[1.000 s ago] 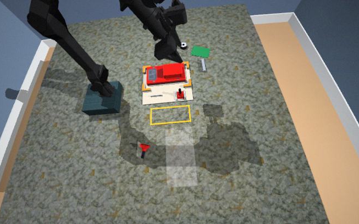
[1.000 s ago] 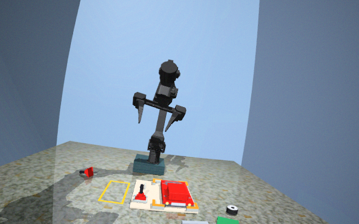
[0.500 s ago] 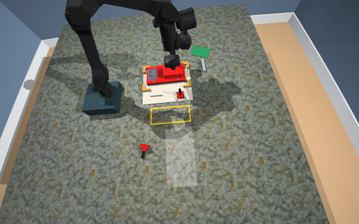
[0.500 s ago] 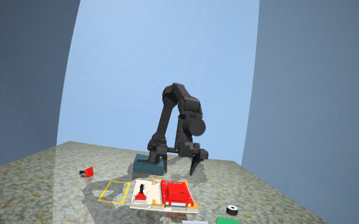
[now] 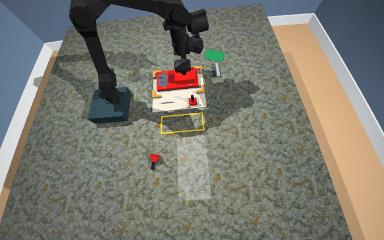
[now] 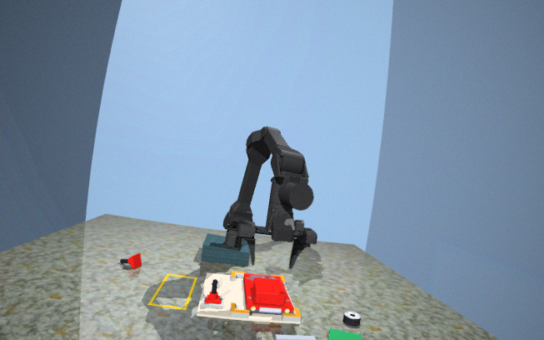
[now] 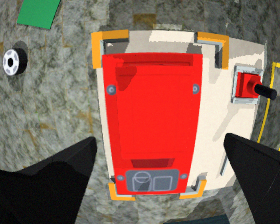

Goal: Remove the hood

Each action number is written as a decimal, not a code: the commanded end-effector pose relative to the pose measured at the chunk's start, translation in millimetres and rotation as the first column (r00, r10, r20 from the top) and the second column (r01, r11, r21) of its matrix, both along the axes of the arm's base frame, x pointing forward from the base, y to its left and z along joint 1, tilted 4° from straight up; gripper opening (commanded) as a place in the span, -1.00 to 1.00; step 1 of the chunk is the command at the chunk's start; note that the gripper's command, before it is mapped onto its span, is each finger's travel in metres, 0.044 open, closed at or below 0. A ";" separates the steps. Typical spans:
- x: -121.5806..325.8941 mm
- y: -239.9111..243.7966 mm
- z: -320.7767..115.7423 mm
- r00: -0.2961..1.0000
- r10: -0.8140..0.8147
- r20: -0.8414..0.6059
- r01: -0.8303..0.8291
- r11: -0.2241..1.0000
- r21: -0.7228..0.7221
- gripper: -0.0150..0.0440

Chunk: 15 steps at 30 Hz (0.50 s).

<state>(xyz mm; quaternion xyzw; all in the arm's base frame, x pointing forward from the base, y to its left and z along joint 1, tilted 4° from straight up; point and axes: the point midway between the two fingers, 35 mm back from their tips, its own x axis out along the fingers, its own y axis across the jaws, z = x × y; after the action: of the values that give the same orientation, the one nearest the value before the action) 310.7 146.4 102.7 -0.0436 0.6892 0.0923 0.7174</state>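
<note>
From here the claw (image 5: 183, 72) (image 6: 272, 266) (image 7: 163, 141) looks wide open, nothing gripped. The hood (image 5: 184, 79) (image 6: 268, 289) (image 7: 153, 112), I'm guessing the raised red block, is on the car (image 5: 163, 79) (image 6: 269, 310) (image 7: 152, 180), upper middle of the wrist frame, long axis up-down; fingertips sit lower, either side.

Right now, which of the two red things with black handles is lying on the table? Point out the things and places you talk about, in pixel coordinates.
The red-and-black piece (image 5: 154, 157) (image 6: 135, 261) beyond the yellow outline (image 5: 161, 125) (image 6: 170, 309), tipped on its side; its lookalike (image 5: 192, 102) (image 6: 212, 298) (image 7: 247, 84) stands upright on the cream board (image 5: 163, 107) (image 6: 218, 313) (image 7: 211, 125).
</note>
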 end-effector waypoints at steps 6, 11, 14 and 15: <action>0.3 1.7 -9.1 1.000 -0.003 -0.003 0.003 1.000 0.004 1.00; 0.5 2.1 -13.5 1.000 -0.003 -0.003 0.003 1.000 0.004 1.00; 0.6 2.3 -16.2 1.000 -0.003 -0.003 0.003 1.000 0.004 1.00; 0.6 2.4 -17.0 1.000 -0.003 -0.003 0.003 1.000 0.004 1.00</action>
<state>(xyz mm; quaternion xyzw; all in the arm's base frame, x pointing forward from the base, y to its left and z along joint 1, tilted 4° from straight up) 311.3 147.7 89.3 -0.0436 0.6896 0.0922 0.7170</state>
